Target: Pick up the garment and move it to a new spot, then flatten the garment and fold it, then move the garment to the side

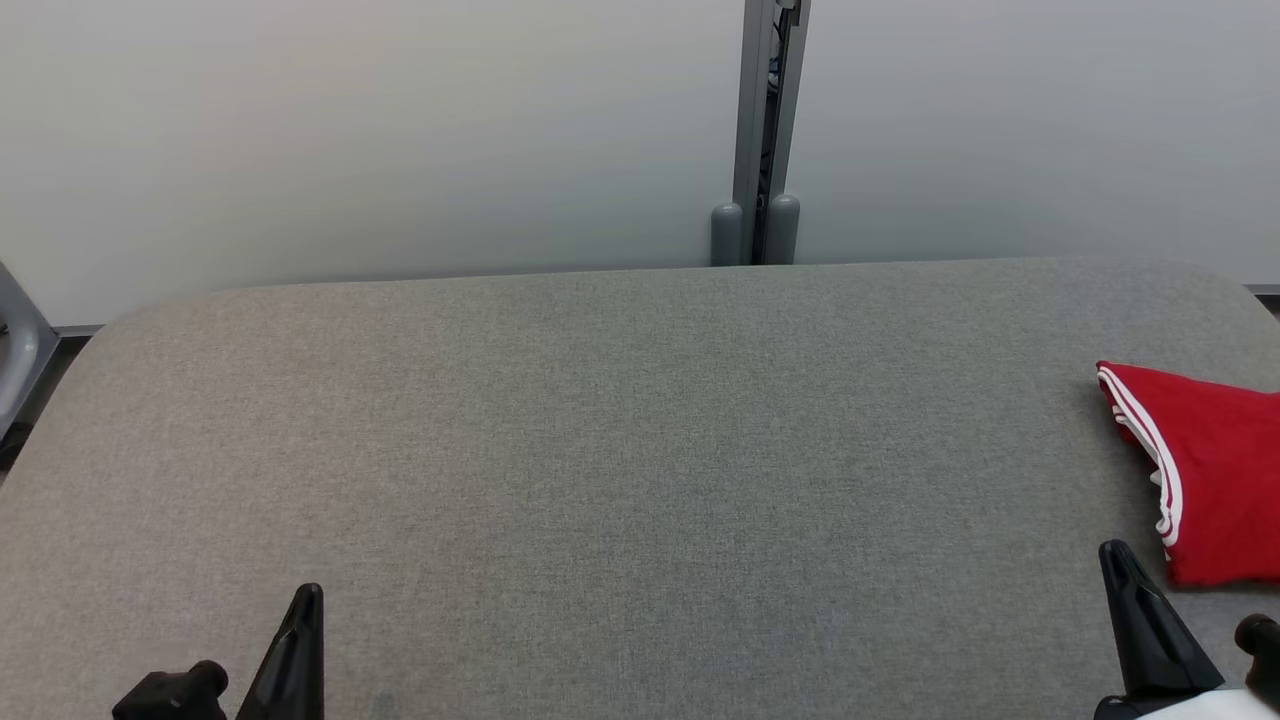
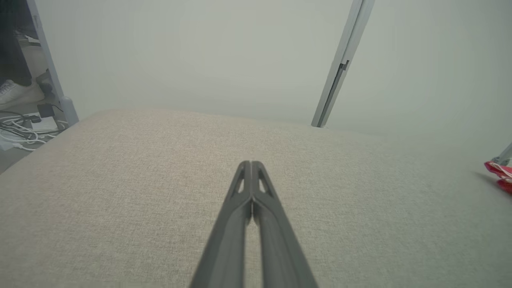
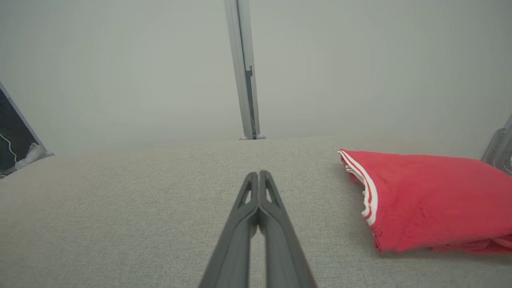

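Note:
The garment (image 1: pixel 1215 470) is red with white striped trim, folded and lying at the table's right edge, partly cut off by the head view. In the right wrist view the garment (image 3: pixel 428 202) lies to the right of my right gripper (image 3: pixel 259 174), apart from it. My right gripper (image 1: pixel 1112 550) is shut with nothing in it, just left of the garment's near corner. At the lower left my left gripper (image 1: pixel 310 592) is shut and empty; in its wrist view the left gripper (image 2: pixel 251 164) has both fingers pressed together, and a sliver of the garment (image 2: pixel 500 173) shows far right.
A grey fabric-covered table (image 1: pixel 600 450) spans the view. Behind it stand pale partition walls joined by a grey post (image 1: pixel 765 130). Cables (image 2: pixel 20 130) and a person's white shoe (image 2: pixel 14 92) show on the floor past the table's left corner.

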Available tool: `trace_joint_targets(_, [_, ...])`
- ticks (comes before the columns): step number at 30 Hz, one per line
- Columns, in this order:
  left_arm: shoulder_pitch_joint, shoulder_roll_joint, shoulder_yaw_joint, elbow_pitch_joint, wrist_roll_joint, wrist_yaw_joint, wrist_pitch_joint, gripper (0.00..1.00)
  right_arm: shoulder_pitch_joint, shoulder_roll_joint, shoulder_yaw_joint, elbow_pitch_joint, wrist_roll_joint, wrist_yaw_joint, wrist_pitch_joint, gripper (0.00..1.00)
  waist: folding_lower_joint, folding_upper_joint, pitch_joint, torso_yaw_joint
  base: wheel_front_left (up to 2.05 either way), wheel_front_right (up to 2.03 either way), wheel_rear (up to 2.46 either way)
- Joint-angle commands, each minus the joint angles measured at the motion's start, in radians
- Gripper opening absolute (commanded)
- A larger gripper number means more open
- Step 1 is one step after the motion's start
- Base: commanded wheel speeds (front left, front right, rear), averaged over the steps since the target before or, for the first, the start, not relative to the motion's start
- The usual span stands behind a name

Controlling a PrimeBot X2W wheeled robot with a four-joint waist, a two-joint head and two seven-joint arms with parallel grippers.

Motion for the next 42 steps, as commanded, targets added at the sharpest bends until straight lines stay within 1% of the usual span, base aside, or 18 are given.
trace_joint_targets(1, [-0.017,0.008,0.020,-0.015,-0.046,-0.010,0.009,0.00,-0.013,-0.007,0.004,-0.010,0.055,0.000,-0.002,0.00,0.0000,-0.0001,0.001,0.000,0.00,0.00,0.00])
trace_joint_targets(25, [-0.046,-0.045,0.116,0.002,-0.374,-0.088,0.101,0.00,-0.052,-0.008,0.031,0.039,0.463,0.000,0.005,0.00,0.0000,-0.0001,0.008,-0.001,0.00,0.00,0.00])
trace_joint_targets(26, [-0.049,-0.049,0.124,0.002,-0.399,-0.094,0.108,0.00,-0.055,-0.008,0.033,0.043,0.493,0.000,0.006,0.00,0.0000,-0.0001,0.009,-0.002,0.00,0.00,0.00])
trace_joint_targets(42, [-0.062,-0.082,0.181,0.007,-0.574,-0.136,0.162,0.00,-0.075,-0.005,0.044,0.070,0.711,0.000,0.012,0.00,0.0000,-0.0001,0.014,-0.003,0.00,0.00,0.00])
